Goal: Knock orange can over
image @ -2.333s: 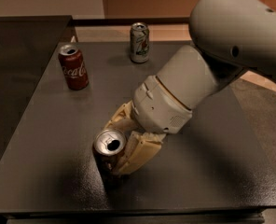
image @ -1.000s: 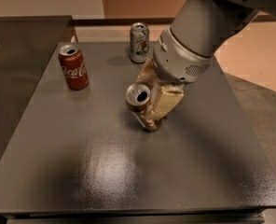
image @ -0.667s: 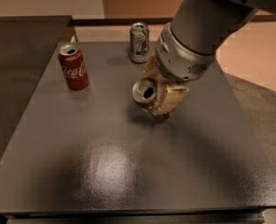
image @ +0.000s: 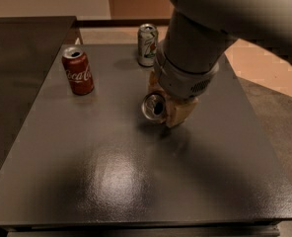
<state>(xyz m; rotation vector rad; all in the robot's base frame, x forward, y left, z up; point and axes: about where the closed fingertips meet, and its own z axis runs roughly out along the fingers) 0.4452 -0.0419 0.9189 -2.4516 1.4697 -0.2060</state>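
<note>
The orange can (image: 154, 106) is near the middle of the dark table (image: 111, 172). It is tipped over so that its shiny silver top with the tab opening faces the camera; its sides are mostly hidden. My gripper (image: 166, 105) is closed around it, with one tan finger (image: 179, 114) at the can's right and the other behind its upper left. The big grey arm comes down from the upper right and covers the rest of the can.
A red Coca-Cola can (image: 78, 70) stands upright at the back left. A white-and-green can (image: 147, 44) stands upright at the back edge, just behind the arm. The floor drops away to the right of the table.
The arm carried the orange can from the front of the table back toward the middle. The can has tipped further, its top now turned toward the camera.
</note>
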